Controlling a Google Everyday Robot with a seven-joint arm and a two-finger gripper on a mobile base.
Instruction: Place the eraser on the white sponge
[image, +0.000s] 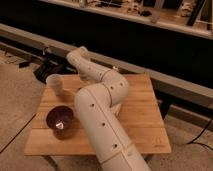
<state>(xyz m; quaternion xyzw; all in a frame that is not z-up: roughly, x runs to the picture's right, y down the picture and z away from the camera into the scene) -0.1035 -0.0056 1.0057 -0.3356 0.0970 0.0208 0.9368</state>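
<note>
I have my claw (51, 66) spread wide, holding nothing, over the far part of the light wooden table (142, 117). A pale translucent cup (55, 83) stands to the left of it, and a dark round bowl (60, 118) nearer.

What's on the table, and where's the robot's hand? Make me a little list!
table: wooden
cup: pale, far-left corner
bowl: dark, near-left part
arm: white, bent across the table's middle
gripper: white, over the table's far part, right of the cup
eraser: not in view
white sponge: not in view
</note>
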